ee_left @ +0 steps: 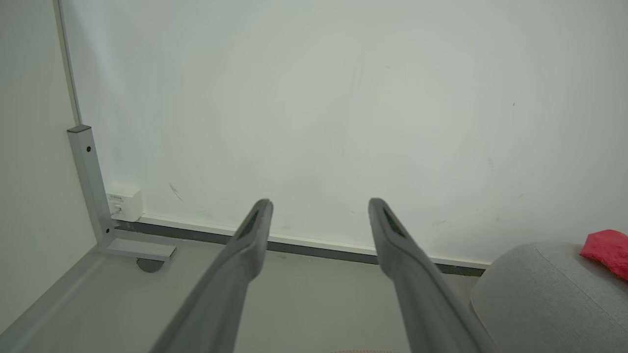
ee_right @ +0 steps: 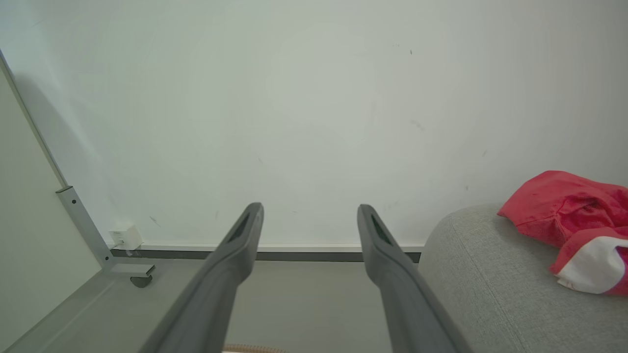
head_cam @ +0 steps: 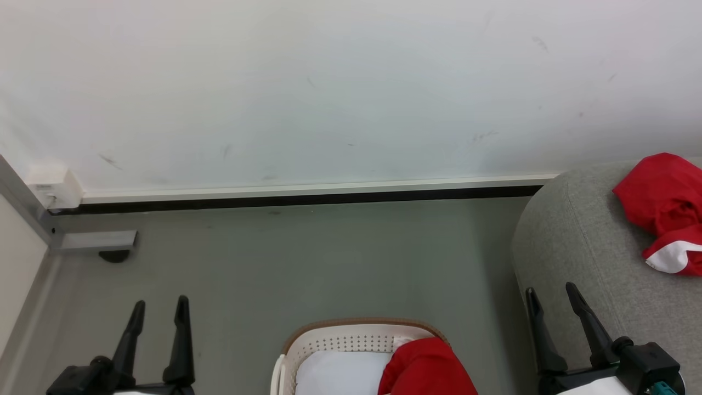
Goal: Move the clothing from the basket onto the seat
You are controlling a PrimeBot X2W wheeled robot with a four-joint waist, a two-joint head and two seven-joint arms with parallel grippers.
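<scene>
The white perforated basket [head_cam: 329,344] with a brown woven rim stands on the floor at the bottom centre of the head view. A red garment [head_cam: 425,366] lies in its right half beside a pale-white pad [head_cam: 340,372]. Another red garment with a white band [head_cam: 666,208] [ee_right: 571,220] [ee_left: 608,247] rests on the grey sofa seat [head_cam: 581,247] [ee_right: 490,274] [ee_left: 535,289] at the right. My left gripper [head_cam: 159,307] [ee_left: 319,203] is open and empty, left of the basket. My right gripper [head_cam: 550,292] [ee_right: 309,208] is open and empty, at the sofa's near corner.
A white wall with a pale and dark skirting [head_cam: 307,193] runs behind the grey floor [head_cam: 307,263]. At the far left a metal frame leg [head_cam: 93,241] [ee_left: 91,191] [ee_right: 83,225] with a foot and a small white wall box [head_cam: 55,189] stand in the corner.
</scene>
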